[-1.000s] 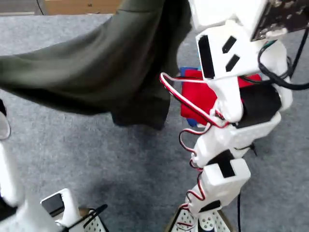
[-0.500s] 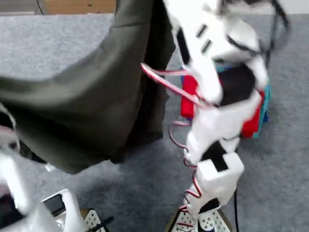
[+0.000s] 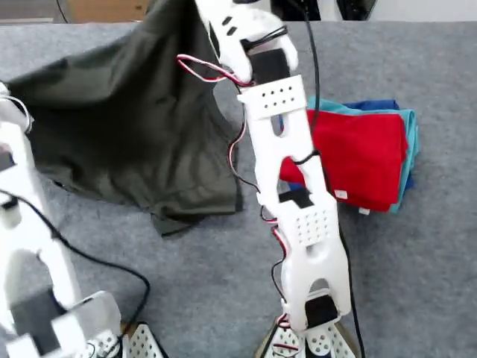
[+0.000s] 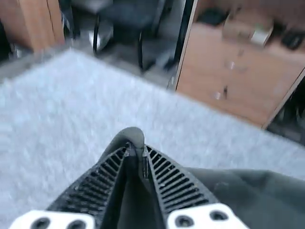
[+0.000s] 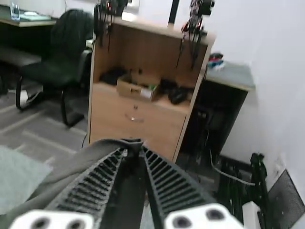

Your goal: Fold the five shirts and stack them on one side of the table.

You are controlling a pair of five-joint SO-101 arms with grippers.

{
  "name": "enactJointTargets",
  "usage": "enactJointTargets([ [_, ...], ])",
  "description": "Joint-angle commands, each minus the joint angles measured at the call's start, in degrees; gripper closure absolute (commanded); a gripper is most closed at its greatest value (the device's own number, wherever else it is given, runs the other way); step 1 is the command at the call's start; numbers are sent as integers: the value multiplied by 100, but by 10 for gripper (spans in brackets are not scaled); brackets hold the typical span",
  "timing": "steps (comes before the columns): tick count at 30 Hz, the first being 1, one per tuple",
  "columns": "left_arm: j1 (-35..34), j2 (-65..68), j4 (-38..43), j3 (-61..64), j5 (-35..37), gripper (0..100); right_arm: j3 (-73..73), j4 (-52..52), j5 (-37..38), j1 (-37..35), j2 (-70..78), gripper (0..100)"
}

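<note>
Nearest lay the grey table (image 3: 417, 298). The left gripper (image 4: 136, 150) and the right gripper (image 5: 133, 150) were each clamped tight on an edge of the olive shirt (image 3: 127, 127), which was draped over the left arm's side. The red-topped folded stack (image 3: 358, 153) lay opposite. Lowering both held edges evenly and taut would likely flatten it best. A second earlier the shirt hung aloft; it had since sunk mostly onto the table, with the right arm swung farther away.

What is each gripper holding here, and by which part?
The left gripper and right gripper are both shut on the dark green shirt, each pinching cloth at its edge.
</note>
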State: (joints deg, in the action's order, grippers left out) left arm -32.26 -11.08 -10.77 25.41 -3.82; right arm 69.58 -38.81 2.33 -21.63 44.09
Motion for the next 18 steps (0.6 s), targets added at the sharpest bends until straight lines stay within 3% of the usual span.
enactJointTargets([
  [1,35,884,-440,-1046,-53,921,31,176,-9,-13,268,997],
  [5,132,1666,-1354,-1802,-53,812,48,18,-18,189,655,997],
  [14,114,1947,-2971,-3490,-62,804,479,-466,-44,760,1200,997],
  [18,9,1666,-4220,-4220,-387,808,716,-334,-53,875,1807,997],
])
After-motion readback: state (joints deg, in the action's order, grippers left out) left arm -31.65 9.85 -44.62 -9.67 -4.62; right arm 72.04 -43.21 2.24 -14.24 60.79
